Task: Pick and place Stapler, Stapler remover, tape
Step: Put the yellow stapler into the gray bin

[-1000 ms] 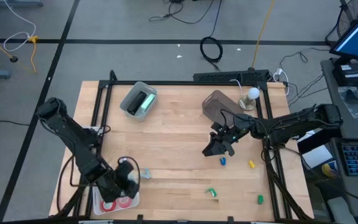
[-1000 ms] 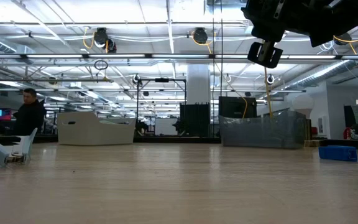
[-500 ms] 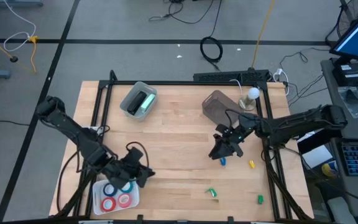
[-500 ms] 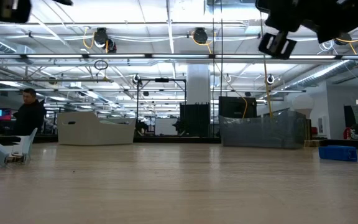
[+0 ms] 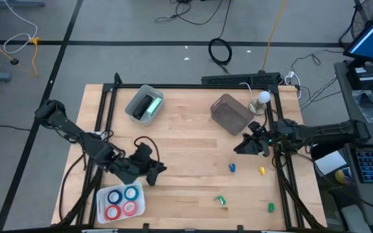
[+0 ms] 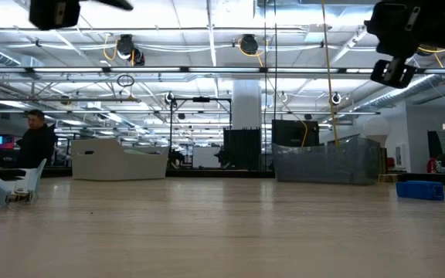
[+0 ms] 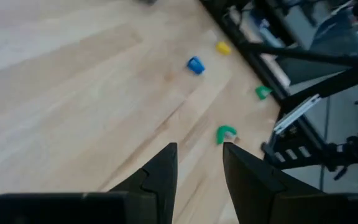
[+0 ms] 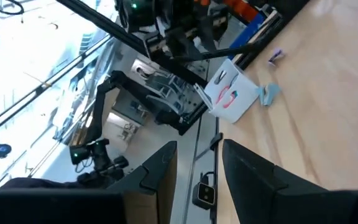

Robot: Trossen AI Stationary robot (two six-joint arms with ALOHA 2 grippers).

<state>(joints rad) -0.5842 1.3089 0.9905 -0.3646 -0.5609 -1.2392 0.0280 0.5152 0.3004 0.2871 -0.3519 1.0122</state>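
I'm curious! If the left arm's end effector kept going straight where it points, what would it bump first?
Probably the bare table first. The left end effector tilts down toward it, with the green piece just beyond, though depth is unclear.

Robotics lab — open hall, ceiling pipes [image 6: 207, 69] (exposed), floor cables [image 5: 220, 50].

Wooden table [image 5: 186, 142] inside a black frame. Clear bin [image 5: 144, 105] near the far left corner; dark bin [image 5: 230, 112] far right, white bulb-shaped object [image 5: 263, 98] just beside it. Black cable coil [image 5: 220, 50] on the floor beyond. Person [image 6: 37, 143] in the background.
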